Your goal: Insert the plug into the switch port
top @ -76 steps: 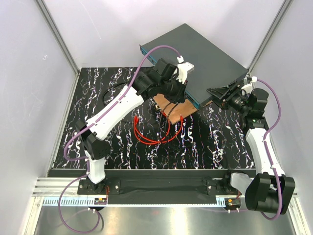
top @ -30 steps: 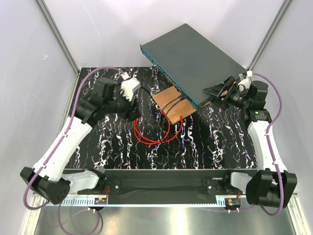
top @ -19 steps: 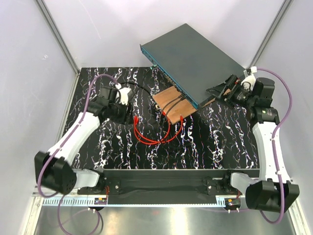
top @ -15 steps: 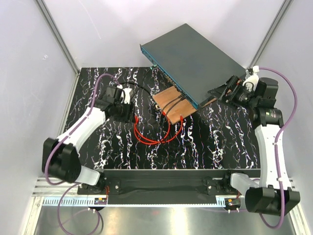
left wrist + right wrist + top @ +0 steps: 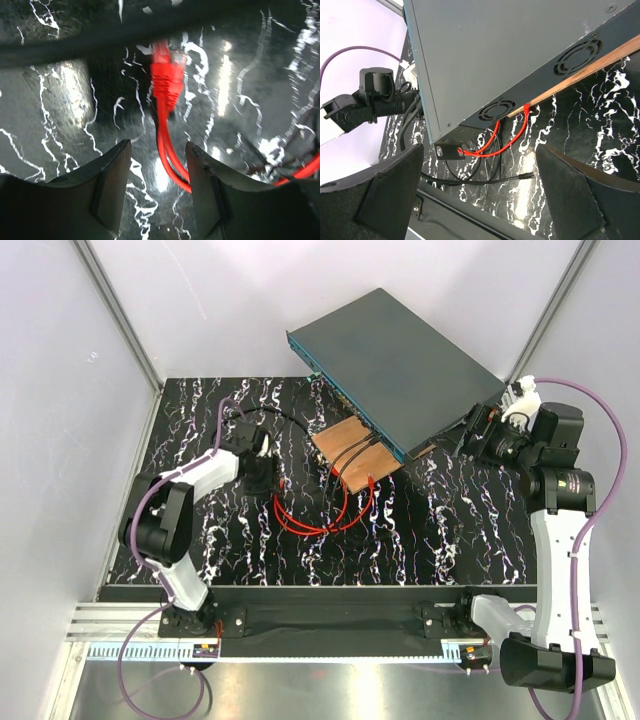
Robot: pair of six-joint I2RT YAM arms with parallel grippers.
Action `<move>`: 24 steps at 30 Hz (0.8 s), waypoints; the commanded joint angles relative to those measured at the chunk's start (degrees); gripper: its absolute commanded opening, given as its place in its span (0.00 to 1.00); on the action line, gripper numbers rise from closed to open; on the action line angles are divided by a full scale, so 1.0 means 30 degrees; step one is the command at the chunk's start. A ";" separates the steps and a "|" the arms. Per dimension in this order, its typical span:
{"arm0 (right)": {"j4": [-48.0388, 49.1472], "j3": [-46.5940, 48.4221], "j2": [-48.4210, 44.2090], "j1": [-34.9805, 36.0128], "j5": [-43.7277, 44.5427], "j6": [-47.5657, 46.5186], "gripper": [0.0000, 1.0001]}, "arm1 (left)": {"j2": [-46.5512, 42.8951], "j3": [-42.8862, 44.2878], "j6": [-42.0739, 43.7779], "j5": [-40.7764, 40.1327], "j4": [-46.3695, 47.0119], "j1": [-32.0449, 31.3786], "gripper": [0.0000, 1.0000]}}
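The plug (image 5: 167,75) is the bright-red connector lying on the black marbled mat, and its red cable (image 5: 170,155) runs back between my left fingers (image 5: 107,185). From above the plug (image 5: 277,483) lies just right of my left gripper (image 5: 262,473). That gripper (image 5: 157,150) is open and low over the cable, which runs close to the right finger. The switch (image 5: 400,355) is a dark-grey box whose teal front face (image 5: 345,398) shows only as a thin strip, so I cannot make out single ports. My right gripper (image 5: 472,430) stands wide open by the box's right end (image 5: 495,107).
A brown wooden board (image 5: 355,455) lies under the switch's front edge with black cables (image 5: 345,458) on it. The red cable loops on the mat (image 5: 320,520), its other end (image 5: 526,108) at the board. A thin black cable (image 5: 470,180) crosses the mat.
My left arm pulled back from the switch, folded leftward and brought its gripper down over the red cable's end, jaws narrowing. My right arm drew slightly right and its jaws widened.
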 commanded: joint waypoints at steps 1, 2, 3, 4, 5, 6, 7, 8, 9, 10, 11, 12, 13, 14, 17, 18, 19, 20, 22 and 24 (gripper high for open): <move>-0.0273 0.0547 -0.0026 -0.0060 0.0382 -0.0821 1.00 | 0.0345 0.0436 -0.0392 -0.1037 0.1532 -0.0218 0.52; -0.0244 0.0459 0.0061 -0.0060 0.0382 -0.0822 1.00 | 0.0608 0.0436 -0.0333 -0.1125 0.1562 -0.0306 0.50; -0.0214 0.0400 0.0061 -0.0060 0.0382 -0.0822 1.00 | 0.0755 0.0552 -0.0304 -0.1387 0.1534 -0.0539 0.49; -0.0127 0.0371 0.0090 -0.0060 0.0382 -0.0793 1.00 | 0.0873 0.0582 -0.0071 -0.1622 0.1359 -0.0686 0.47; -0.0097 0.0341 0.0149 -0.0060 0.0382 -0.0850 1.00 | 0.1048 0.0612 0.0076 -0.1914 0.1300 -0.0832 0.44; -0.0039 0.0370 0.0207 -0.0089 0.0411 -0.0880 0.99 | 0.1137 0.0554 0.0222 -0.2207 0.1183 -0.1211 0.42; -0.0009 0.0399 0.0266 -0.0089 0.0411 -0.0851 1.00 | 0.1195 0.0553 0.0601 -0.2848 0.1037 -0.1418 0.39; 0.0020 0.0458 0.0354 -0.0089 0.0411 -0.0880 1.00 | 0.1254 0.0437 0.0779 -0.3116 0.1006 -0.1623 0.37; 0.0049 0.0487 0.0383 -0.0089 0.0411 -0.0909 1.00 | 0.1429 0.0378 0.0955 -0.3408 0.1006 -0.1944 0.34; 0.0050 0.0546 0.0442 -0.0089 0.0411 -0.0939 1.00 | 0.1662 0.0407 0.1449 -0.3962 0.0861 -0.2092 0.32; 0.0079 0.0546 0.0471 -0.0089 0.0440 -0.0997 1.00 | 0.1926 0.0523 0.1657 -0.4287 0.0628 -0.2239 0.30; 0.0050 0.0546 0.0501 -0.0118 0.0556 -0.1026 1.00 | 0.2422 0.0727 0.1804 -0.4522 0.0422 -0.2356 0.20; 0.0050 0.0546 0.0472 -0.0118 0.0616 -0.1056 1.00 | 0.2514 0.0758 0.2067 -0.4525 0.0159 -0.2328 0.12; 0.0050 0.0517 0.0443 -0.0147 0.0645 -0.1085 1.00 | 0.2456 0.0787 0.2244 -0.4612 0.0098 -0.2357 0.01; -0.0067 0.0575 0.0355 -0.0177 0.0646 -0.1231 1.00 | 0.0617 0.0787 0.2801 -0.4028 -0.0282 -0.2444 0.00; -0.0067 0.0633 0.0354 -0.0177 0.0588 -0.1232 1.00 | -0.0115 0.1049 0.2918 -0.3649 -0.0486 -0.2561 0.00; -0.0038 0.0663 0.0325 -0.0177 0.0558 -0.1232 1.00 | -0.1804 0.1283 0.3296 -0.3588 -0.0952 -0.2649 0.00; -0.0038 0.0721 0.0383 -0.0177 0.0442 -0.1203 1.00 | -0.2662 0.1576 0.3503 -0.3471 -0.1218 -0.2795 0.00; 0.0049 0.0751 0.0383 -0.0177 0.0236 -0.1173 1.00 | -0.4361 0.2863 0.4117 -0.3177 -0.2152 -0.2943 0.00; 0.0195 0.0810 0.0442 -0.0177 0.0119 -0.1144 1.00 | -0.6297 0.4352 0.4761 -0.3119 -0.2712 -0.3205 0.00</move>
